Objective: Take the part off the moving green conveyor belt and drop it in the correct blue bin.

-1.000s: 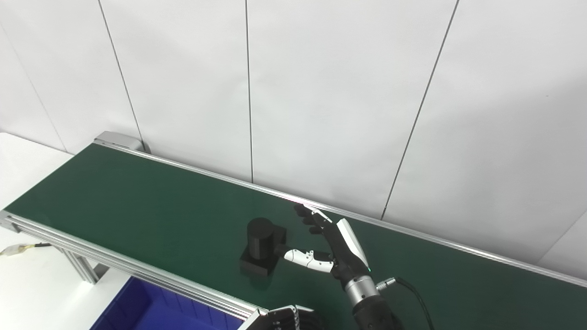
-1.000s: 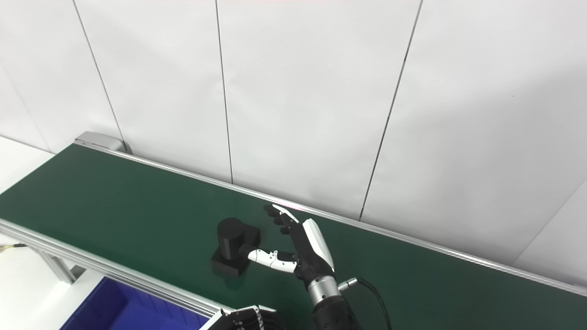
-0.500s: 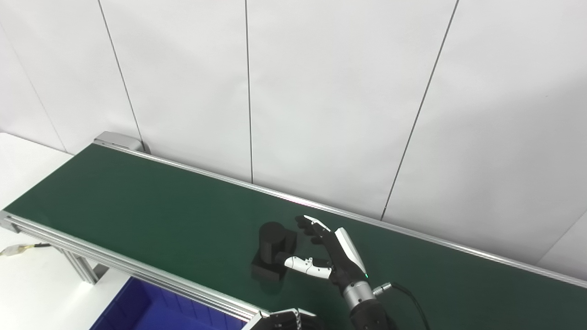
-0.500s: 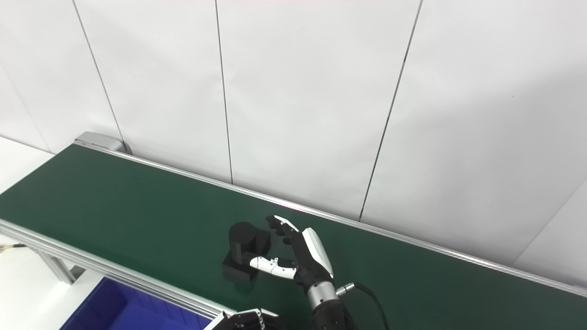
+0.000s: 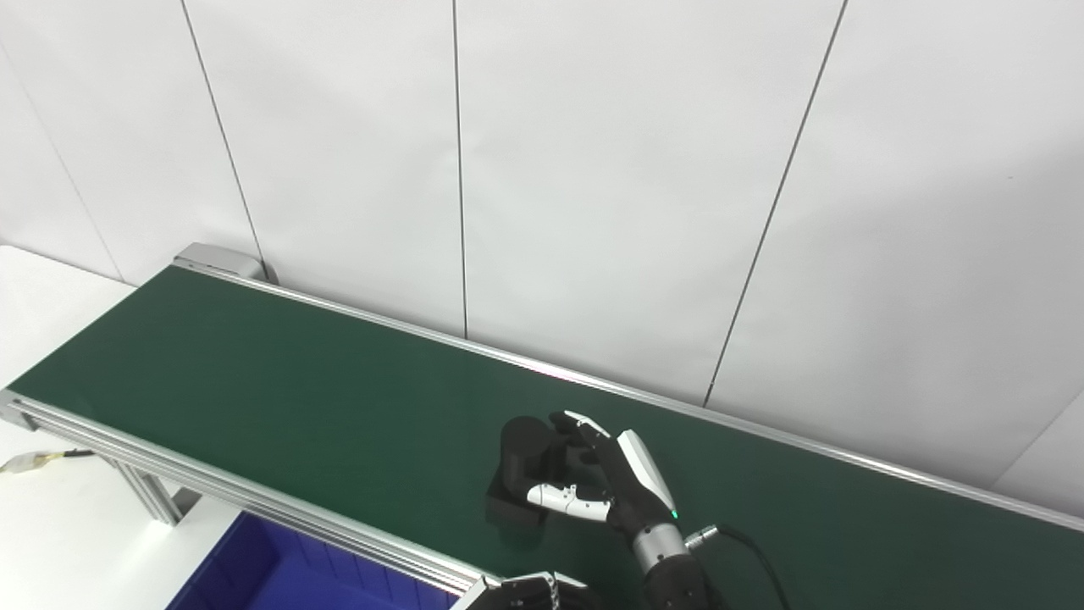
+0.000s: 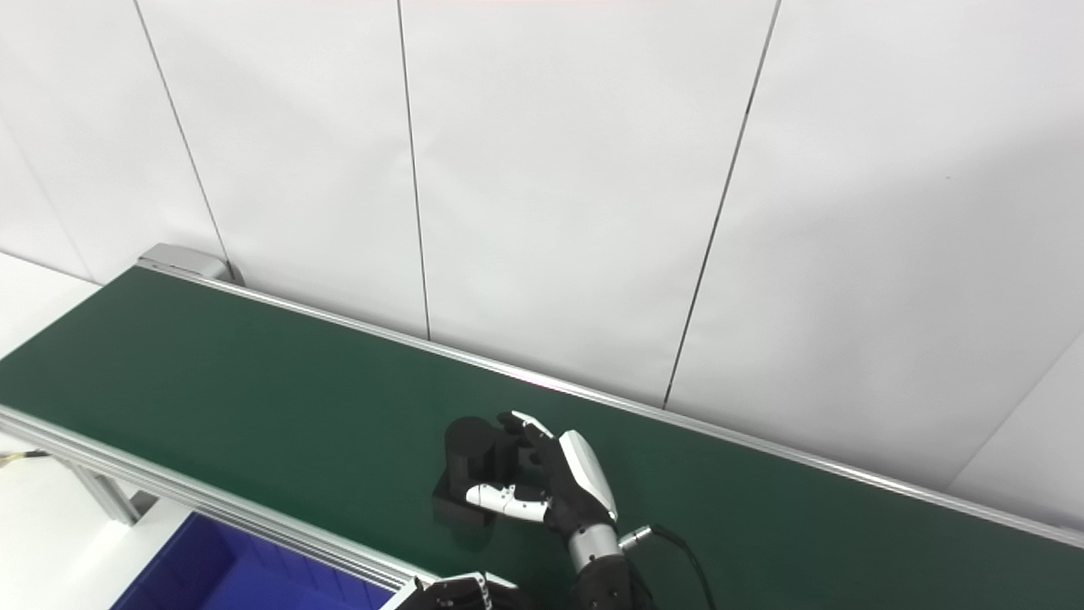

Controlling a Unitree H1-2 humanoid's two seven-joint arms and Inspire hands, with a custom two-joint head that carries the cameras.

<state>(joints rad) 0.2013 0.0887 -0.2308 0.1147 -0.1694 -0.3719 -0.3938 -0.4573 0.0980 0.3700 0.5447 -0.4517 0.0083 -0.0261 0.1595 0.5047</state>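
Note:
A black part, a short cylinder on a square base, rests on the green conveyor belt about midway between its front and back edges. My right hand is on the belt just right of the part and cups it. Its fingers curl behind the cylinder and its thumb lies across the front of the base. The hand is not closed tight, and the part rests on the belt. Only the top of my left hand shows at the bottom edge; I cannot see how its fingers stand.
A blue bin sits below the belt's front rail at the lower left. A white panelled wall runs close behind the belt. A white surface with a small cable connector lies at the far left.
The part has travelled right along the belt into my right hand. The hand has come down a little, and its fingers and thumb have curled closer round the part.

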